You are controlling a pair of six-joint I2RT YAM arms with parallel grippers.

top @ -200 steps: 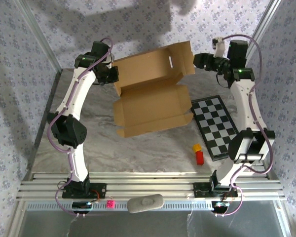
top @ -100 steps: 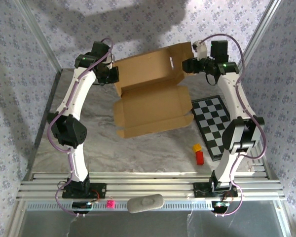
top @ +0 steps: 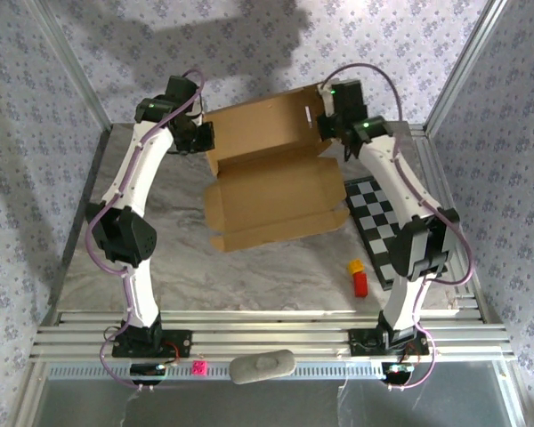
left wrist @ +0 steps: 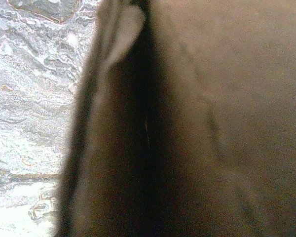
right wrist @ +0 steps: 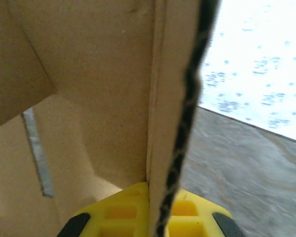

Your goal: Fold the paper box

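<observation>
Pinching the paper box (top: pixel 271 182) at both ends of its raised lid, you had each tool closed tight on cardboard. The right tool (top: pixel 325 124) clamped the lid's right side flap, its yellow pads (right wrist: pixel 118 215) either side of the corrugated edge. The left tool (top: pixel 205 138) was shut on the lid's left edge, blurred cardboard close against its camera. That two-sided hold looked meant to steady the lid for folding. The box sat open at the far middle of the table (top: pixel 249 276). A checkered board (top: pixel 387 227) lay just right of it, and a yellow block (top: pixel 355 265) and red block (top: pixel 360 284) sat nearer the arm bases, clear of the fold.
</observation>
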